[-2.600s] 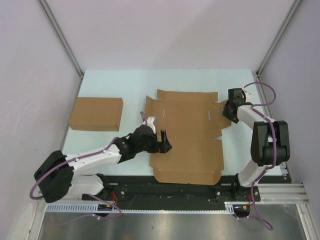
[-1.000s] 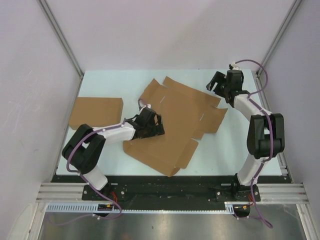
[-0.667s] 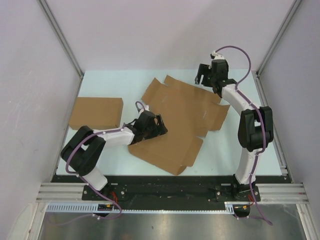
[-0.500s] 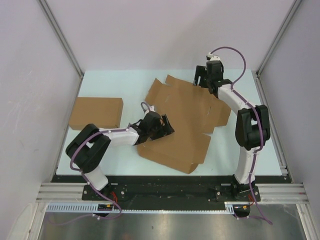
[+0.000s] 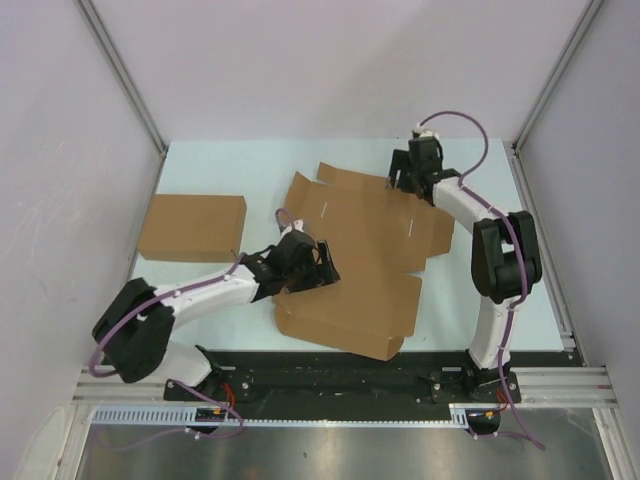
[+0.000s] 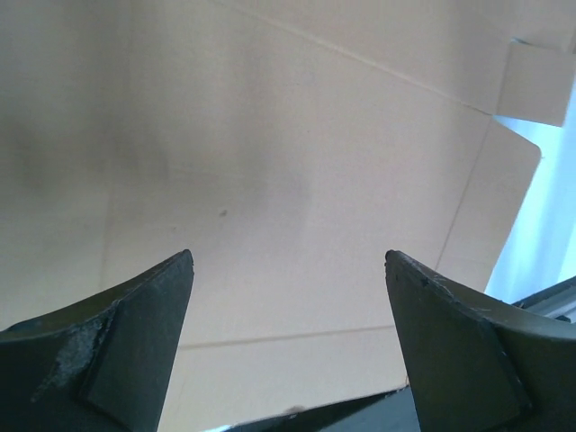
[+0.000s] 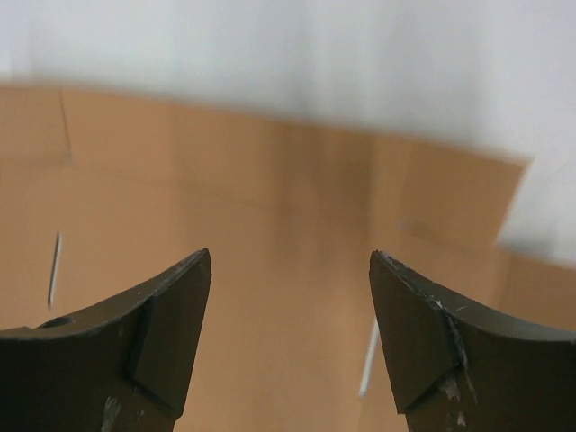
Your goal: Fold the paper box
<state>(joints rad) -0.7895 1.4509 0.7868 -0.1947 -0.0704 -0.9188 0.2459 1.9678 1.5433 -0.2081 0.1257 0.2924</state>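
Observation:
The paper box [image 5: 360, 260] is a flat brown die-cut sheet with flaps and slits, lying skewed on the pale table. My left gripper [image 5: 318, 262] is open over the sheet's left part; in the left wrist view its jaws stand wide apart with bare cardboard [image 6: 288, 207] between them. My right gripper [image 5: 402, 172] is open at the sheet's far edge; in the right wrist view cardboard [image 7: 288, 261] with a slit shows between its jaws. Neither gripper holds anything.
A plain brown cardboard box [image 5: 192, 228], box-shaped, lies at the table's left. The black rail [image 5: 330, 375] runs along the near edge. Grey walls close in the left, right and back.
The sheet has turned. My right gripper has swung from the far right to the sheet's far edge. My left gripper stayed over the sheet's left part.

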